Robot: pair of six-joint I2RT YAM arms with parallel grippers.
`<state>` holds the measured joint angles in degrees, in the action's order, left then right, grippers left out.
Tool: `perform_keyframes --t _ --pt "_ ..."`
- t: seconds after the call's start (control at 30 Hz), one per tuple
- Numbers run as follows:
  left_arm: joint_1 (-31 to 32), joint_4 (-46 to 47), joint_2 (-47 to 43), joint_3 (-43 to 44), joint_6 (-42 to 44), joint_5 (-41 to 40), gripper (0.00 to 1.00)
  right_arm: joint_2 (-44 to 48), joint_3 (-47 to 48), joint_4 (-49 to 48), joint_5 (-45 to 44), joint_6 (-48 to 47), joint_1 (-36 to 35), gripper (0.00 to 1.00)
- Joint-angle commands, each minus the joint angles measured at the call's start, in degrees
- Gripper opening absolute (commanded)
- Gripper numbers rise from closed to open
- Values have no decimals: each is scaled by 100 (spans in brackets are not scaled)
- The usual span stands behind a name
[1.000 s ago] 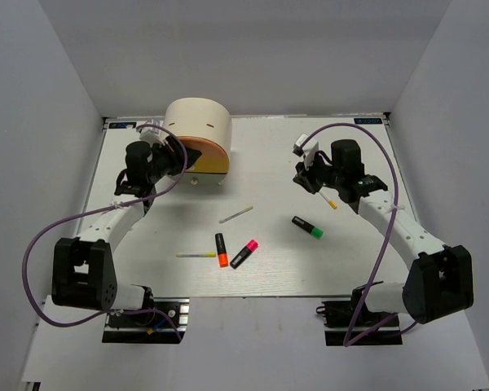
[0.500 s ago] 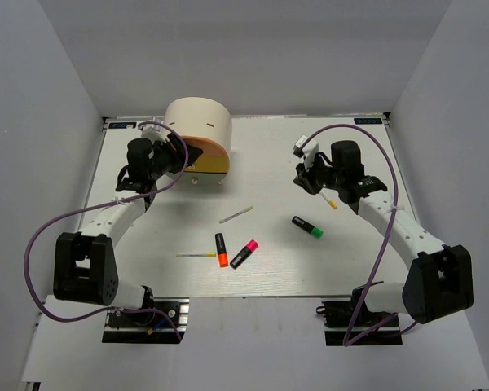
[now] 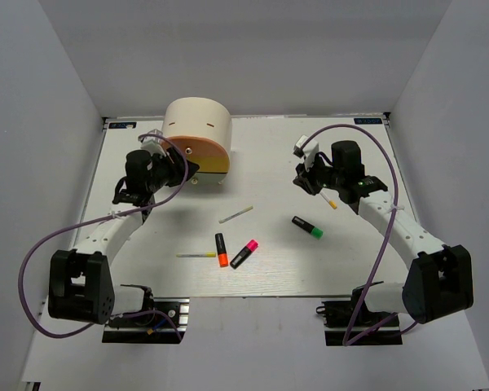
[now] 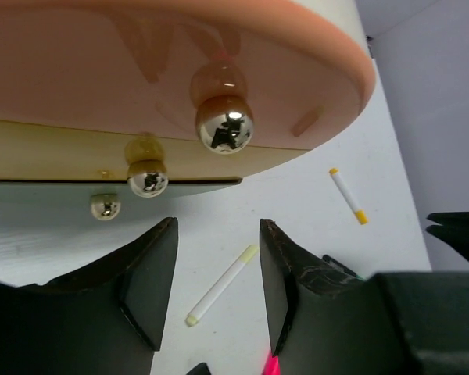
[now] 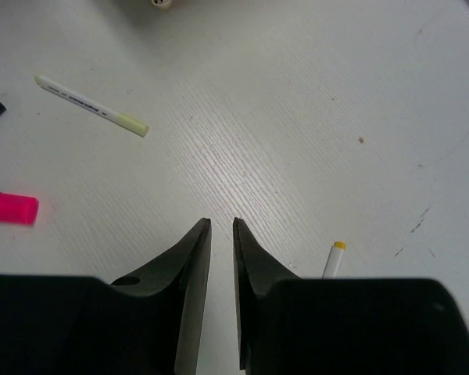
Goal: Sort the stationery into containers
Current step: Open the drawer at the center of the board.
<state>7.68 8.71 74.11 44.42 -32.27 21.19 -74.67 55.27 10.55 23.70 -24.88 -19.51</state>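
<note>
**Chrome knob [image 4: 224, 129] just beyond the left gripper [image 4: 218, 234]**

The left gripper is released and empty, with its fingers standing well apart. The knob belongs to the orange drawer [image 4: 102, 86] of the cream cabinet [image 3: 197, 122]. It sits just ahead of the fingertips and a little above the gap, not yet between them. The yellow drawer [image 4: 55, 152] lies under the orange one, and its smaller knob [image 4: 148, 178] is ahead and off toward the left finger. Neither drawer shows any of its inside, so both look closed.

The right gripper [image 5: 221, 226] grasps nothing; its jaws are drawn almost together with only a slit between them. A white pen with a yellow tip [image 5: 334, 258] lies on the table [image 3: 269, 155] just beside its right finger. A pale pen [image 5: 91, 105] lies farther ahead and to its left. An orange highlighter [image 3: 221, 249], a pink highlighter [image 3: 244, 253], a green highlighter [image 3: 308, 227] and a yellow pen [image 3: 196, 255] lie loose back toward the arm bases.

By the look of it, nothing is sorted yet and the step in hand is opening a container. The left gripper would next need to continue down and advance until a lower knob sits between its fingers. It would then close and pull straight back, and the small, round, shiny knob leaves little room for misalignment.
</note>
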Motion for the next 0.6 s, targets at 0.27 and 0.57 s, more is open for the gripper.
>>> perform_keyframes --t 0.27,0.57 --pt "32 -256 473 154 564 -423 58 94 -77 -105 73 -16 35 25" --pt "32 78 833 330 722 -370 58 102 -148 -105 47 -34 70 25"
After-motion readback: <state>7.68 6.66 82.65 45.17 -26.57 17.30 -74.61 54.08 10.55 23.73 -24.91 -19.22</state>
